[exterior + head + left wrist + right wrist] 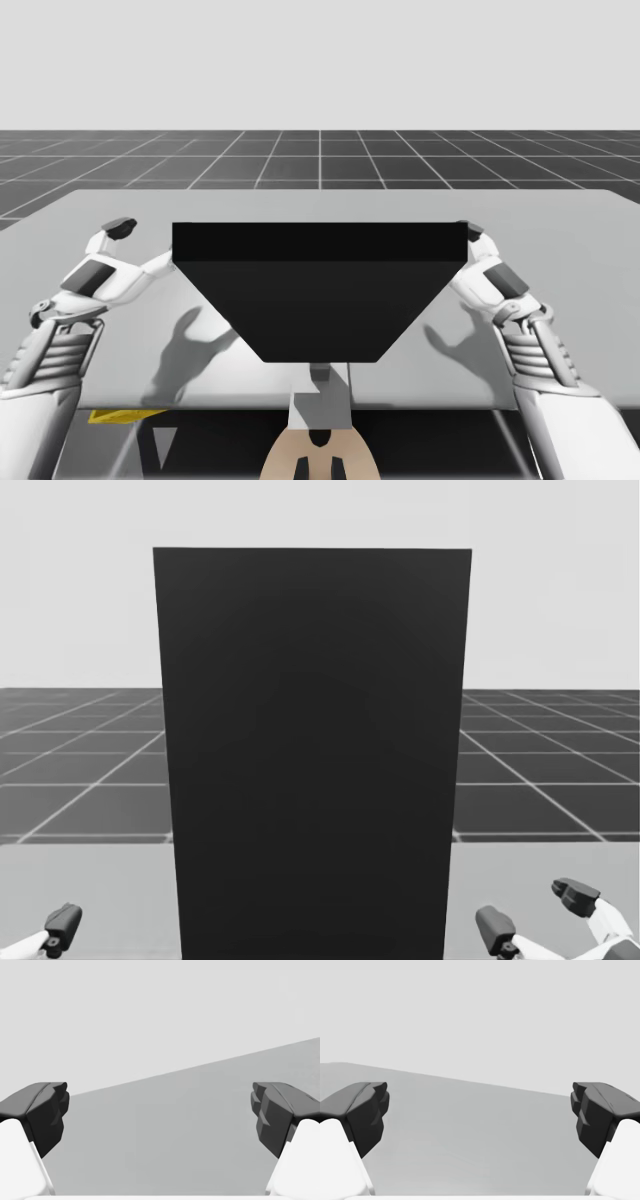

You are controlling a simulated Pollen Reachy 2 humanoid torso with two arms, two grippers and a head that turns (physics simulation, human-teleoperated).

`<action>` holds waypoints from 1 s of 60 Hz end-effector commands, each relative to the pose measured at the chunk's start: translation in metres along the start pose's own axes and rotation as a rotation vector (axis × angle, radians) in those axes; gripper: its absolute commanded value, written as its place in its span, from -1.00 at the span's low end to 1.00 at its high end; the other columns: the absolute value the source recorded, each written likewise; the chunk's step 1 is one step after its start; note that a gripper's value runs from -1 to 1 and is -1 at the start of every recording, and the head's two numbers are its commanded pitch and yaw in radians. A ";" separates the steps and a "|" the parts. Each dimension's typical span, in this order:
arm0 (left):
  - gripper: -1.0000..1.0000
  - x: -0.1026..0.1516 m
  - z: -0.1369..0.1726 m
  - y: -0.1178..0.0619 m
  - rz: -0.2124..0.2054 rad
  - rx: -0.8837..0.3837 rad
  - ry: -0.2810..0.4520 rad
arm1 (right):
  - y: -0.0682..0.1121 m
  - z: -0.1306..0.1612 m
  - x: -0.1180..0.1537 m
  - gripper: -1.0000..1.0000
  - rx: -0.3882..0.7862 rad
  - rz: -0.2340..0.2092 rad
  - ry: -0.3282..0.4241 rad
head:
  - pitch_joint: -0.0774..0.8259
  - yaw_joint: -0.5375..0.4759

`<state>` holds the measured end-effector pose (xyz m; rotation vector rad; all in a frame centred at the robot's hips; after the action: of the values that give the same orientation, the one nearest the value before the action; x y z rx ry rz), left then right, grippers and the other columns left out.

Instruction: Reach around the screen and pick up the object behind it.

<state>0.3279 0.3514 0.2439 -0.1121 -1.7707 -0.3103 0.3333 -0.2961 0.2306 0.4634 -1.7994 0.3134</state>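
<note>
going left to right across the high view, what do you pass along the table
left hand → black screen → right hand
</note>
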 end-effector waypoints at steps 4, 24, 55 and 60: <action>-1.00 0.012 0.047 0.001 0.009 -0.273 -0.035 | -0.009 0.032 0.003 -1.00 0.210 -0.010 -0.001 | -0.72 0.03; -1.00 0.000 0.106 -0.005 -0.007 -0.559 -0.038 | -0.012 0.088 -0.002 -1.00 0.444 0.010 0.020 | -0.69 0.03; -1.00 -0.024 0.125 -0.012 0.011 -0.707 0.008 | -0.021 0.102 -0.050 -1.00 0.429 -0.003 0.108 | -0.65 0.00; -1.00 -0.025 0.124 -0.014 0.010 -0.714 0.008 | -0.021 0.091 -0.061 -1.00 0.430 -0.008 0.120 | -0.64 -0.01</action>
<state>0.2123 0.3773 0.1971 -0.6145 -1.5856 -0.9016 0.2649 -0.3536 0.1608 0.7412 -1.6205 0.7152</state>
